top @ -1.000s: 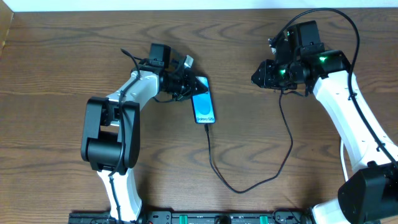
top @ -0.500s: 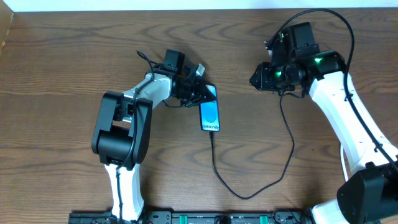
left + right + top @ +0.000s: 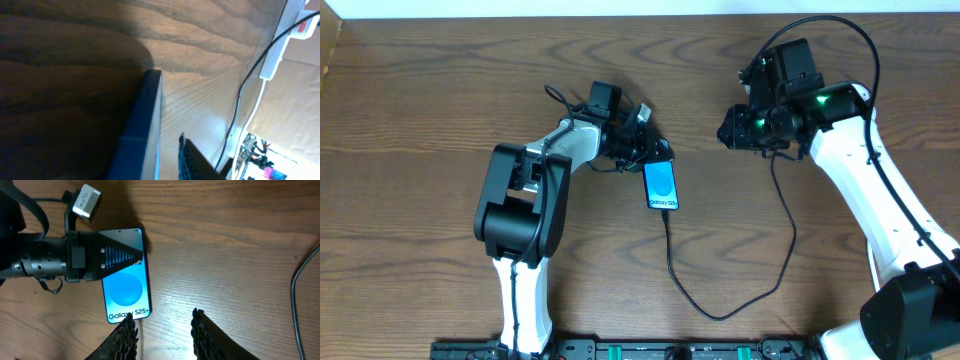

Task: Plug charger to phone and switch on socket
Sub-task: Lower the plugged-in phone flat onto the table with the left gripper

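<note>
Slim black-edged smartphone with cyan screen (image 3: 661, 186) lies flat on the brown wooden table (image 3: 420, 120) - thin black charger cable (image 3: 669, 245) meets its bottom edge. Left gripper (image 3: 650, 152) sits over its top, can't tell the grip - right gripper (image 3: 162, 332) hangs parted, empty.

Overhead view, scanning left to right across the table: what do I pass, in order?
In order: left arm's black elbow → phone → right pincer → right arm's white forearm.

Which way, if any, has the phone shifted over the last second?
Yes. In the overhead view the phone has slid right and toward the near side, closer to the black rail along the bottom edge.
</note>
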`<state>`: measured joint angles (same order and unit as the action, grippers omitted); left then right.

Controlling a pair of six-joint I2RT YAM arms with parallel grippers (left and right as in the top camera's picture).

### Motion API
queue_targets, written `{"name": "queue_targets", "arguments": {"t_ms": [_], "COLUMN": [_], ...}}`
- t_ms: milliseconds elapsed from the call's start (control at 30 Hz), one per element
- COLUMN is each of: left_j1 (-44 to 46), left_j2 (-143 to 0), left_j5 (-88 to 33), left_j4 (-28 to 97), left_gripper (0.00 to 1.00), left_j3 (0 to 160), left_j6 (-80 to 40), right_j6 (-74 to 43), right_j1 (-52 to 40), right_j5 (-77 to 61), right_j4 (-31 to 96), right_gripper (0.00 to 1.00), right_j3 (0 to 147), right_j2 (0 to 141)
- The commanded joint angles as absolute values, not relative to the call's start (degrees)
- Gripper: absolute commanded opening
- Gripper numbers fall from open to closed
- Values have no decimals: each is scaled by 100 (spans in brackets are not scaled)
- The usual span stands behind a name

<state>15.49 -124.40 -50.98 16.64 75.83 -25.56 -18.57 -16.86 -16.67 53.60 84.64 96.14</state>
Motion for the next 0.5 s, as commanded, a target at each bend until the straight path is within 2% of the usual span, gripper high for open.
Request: {"name": "queue_targets", "arguments": {"t_ms": [0,133,333,467], "left_j1": [1566,1566,1566,1566], "left_j2": [-12549,-12549,-12549,-12549], "left_j5": [-4692,-4598,-3708,-2974], "left_j4": [1732,1739,2036,2355], "left_gripper": [30,34,42,42], "left_j3": [7618,7618,7618,7618], "left_j6": [-2561,-2558,-2558,-2552], "right_j6": [-1747,-1706,-1706,-1706], "right_j1": [-1730,-1730,-1730,-1730], "right_j5": [-1592,-1592,-1568,-1485], "right_j4": [5380,5387,5459,5529], "right_gripper": [36,36,36,37], "right_j3": [8527,8527,8527,8527], "right_j2": [9491,9491,9491,9491]}}
